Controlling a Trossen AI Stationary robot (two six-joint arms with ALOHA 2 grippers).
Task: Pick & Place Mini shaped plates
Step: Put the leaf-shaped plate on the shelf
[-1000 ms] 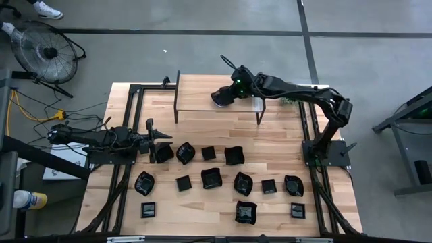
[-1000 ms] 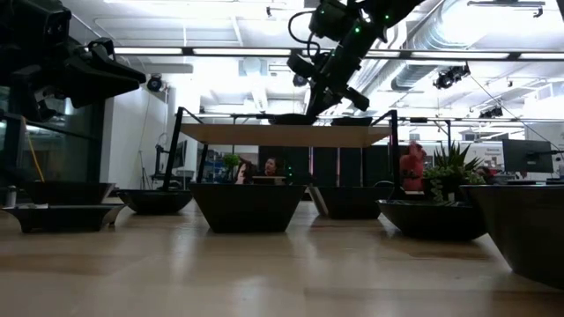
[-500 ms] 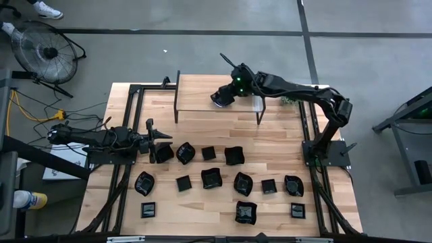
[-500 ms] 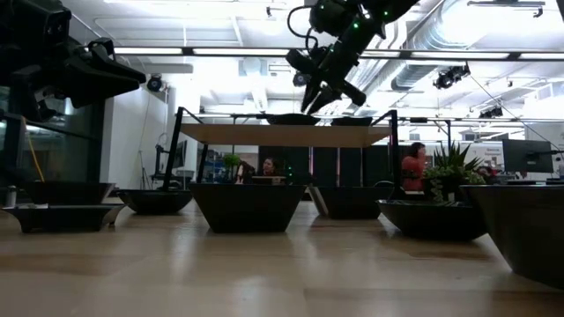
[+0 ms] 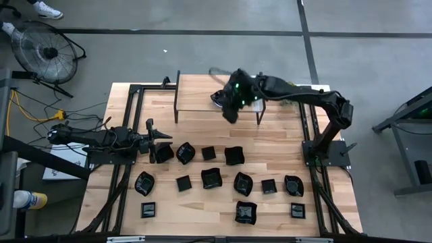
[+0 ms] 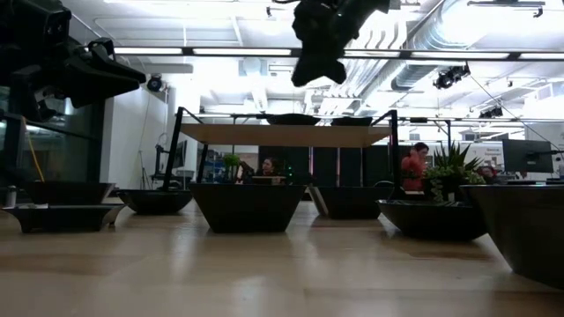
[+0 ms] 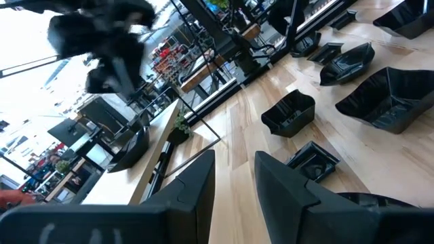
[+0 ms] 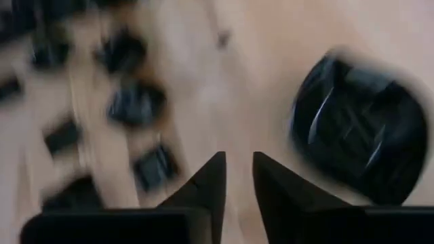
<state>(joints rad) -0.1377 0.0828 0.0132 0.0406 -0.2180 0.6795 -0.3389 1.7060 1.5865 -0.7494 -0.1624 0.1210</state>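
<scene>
While the right gripper (image 5: 231,111) hangs empty over the raised shelf (image 5: 196,94), 2 plates sit there; the others (image 5: 211,178) dot the table (image 5: 202,216). Low view: left gripper (image 6: 123,77) above the table. Wrist views: both narrowly parted, holding nothing.

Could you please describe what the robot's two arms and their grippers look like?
Both arms are dark, nearly black, slim and jointed. The right arm shows small green lights near its wrist and a thin looping cable. The left gripper and right gripper each end in two flat, black, wedge-shaped fingers on a blocky black base.
</scene>
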